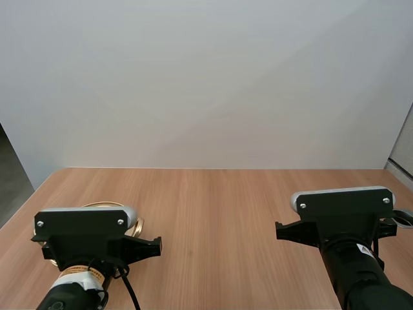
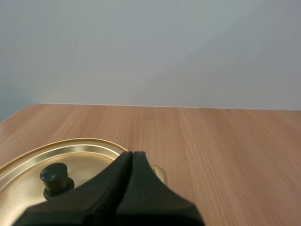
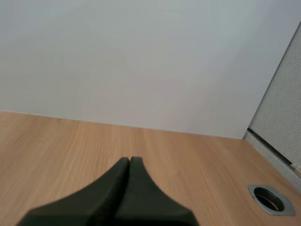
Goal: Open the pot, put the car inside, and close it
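**Job done: pot lidded, both grippers empty**

The pot [image 1: 133, 223] is sitting by the near left corner of the table [image 1: 219, 206], with the lid [image 2: 89, 153] seated on it and the knob [image 2: 56, 178] upright. The left gripper [image 2: 131, 154] is being held just above the lid's rim, fingers pressed together on nothing. The right gripper [image 3: 130, 159] is being held over the near right side, likewise clenched and empty, near a metal grommet [image 3: 270, 198]. Every step is judged done: lid off, car in, lid back.

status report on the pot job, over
Shut and empty: left end effector, right end effector. Lid on, knob just beside the left one. Nothing blocking it.
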Tool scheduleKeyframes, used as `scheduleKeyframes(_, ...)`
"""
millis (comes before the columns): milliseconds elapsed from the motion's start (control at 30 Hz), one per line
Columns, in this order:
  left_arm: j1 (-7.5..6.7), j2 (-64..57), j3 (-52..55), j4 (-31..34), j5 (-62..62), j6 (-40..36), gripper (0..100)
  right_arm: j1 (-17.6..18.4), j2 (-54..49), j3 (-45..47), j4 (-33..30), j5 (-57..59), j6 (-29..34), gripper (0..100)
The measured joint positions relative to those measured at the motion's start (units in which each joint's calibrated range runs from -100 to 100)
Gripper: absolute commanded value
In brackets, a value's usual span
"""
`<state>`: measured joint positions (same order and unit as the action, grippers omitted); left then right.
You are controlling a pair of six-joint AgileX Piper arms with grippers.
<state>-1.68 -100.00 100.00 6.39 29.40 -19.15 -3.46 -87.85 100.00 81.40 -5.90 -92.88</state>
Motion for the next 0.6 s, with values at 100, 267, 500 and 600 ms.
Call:
scheduleKeyframes(100, 0.0, 0.0, 0.0, 0.0, 0.0, 0.0, 0, 0.0, 0.0, 0.0, 0.0, 0.0, 0.0, 0)
scheduleKeyframes(267, 0.0, 0.0, 0.0, 0.0, 0.0, 0.0, 0, 0.29, -0.37, 0.0, 1.08, 1.63, 0.0, 0)
scheduleKeyframes(500, 0.0, 0.0, 0.0, 0.12, 0.0, 0.0, 0, 2.61, -6.29, 0.0, 10.94, 1.97, 0.0, 0)
scheduleKeyframes(600, 0.0, 0.0, 0.0, 0.12, 0.0, 0.0, 0, 2.61, -8.4, 0.0, 13.79, 1.5, 0.0, 0)
